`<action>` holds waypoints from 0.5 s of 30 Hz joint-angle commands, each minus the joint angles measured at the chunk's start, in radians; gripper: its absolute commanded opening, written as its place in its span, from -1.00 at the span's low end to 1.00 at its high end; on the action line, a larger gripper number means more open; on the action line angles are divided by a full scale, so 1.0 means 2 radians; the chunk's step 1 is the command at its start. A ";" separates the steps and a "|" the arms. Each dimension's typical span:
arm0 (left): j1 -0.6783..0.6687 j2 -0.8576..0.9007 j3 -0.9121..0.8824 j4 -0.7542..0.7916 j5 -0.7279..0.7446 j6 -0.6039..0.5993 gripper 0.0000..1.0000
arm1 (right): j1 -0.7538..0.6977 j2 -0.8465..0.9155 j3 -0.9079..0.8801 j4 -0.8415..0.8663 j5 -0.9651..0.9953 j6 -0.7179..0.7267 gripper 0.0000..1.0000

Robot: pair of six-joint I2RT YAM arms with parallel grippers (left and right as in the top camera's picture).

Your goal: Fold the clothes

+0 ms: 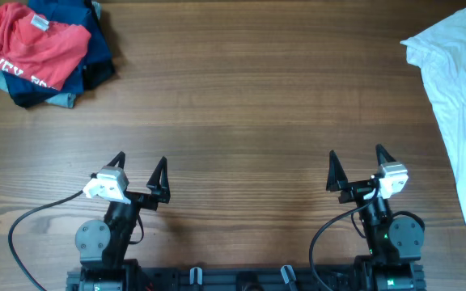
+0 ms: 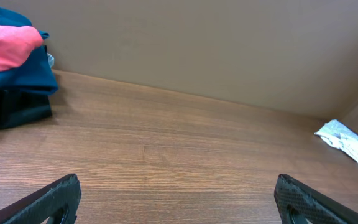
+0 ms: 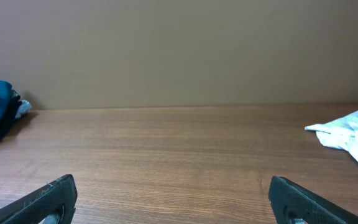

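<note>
Left gripper point(image 1: 141, 159) and right gripper point(image 1: 356, 152) both stand spread wide and empty near the front edge of the wooden table point(image 1: 241, 105). The wrinkled white shirt point(image 1: 451, 89) lies along the right edge, well apart from both. A red printed T-shirt point(image 1: 31, 44) tops navy garments point(image 1: 95, 52) in the far left corner.

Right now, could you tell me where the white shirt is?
In the overhead view, the white shirt lies along the right edge of the table, outside the right claw, opposite the clothes pile at top left.
</note>
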 commanded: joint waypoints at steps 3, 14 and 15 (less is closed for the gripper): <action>-0.002 -0.005 -0.003 -0.001 -0.005 0.008 1.00 | 0.002 0.000 -0.001 0.001 -0.006 -0.003 0.99; -0.002 -0.005 -0.003 -0.001 -0.005 0.008 1.00 | 0.002 0.000 0.000 0.001 -0.006 -0.003 0.99; -0.002 -0.005 -0.003 -0.001 -0.005 0.008 0.99 | 0.002 0.000 0.000 0.001 -0.006 -0.003 0.99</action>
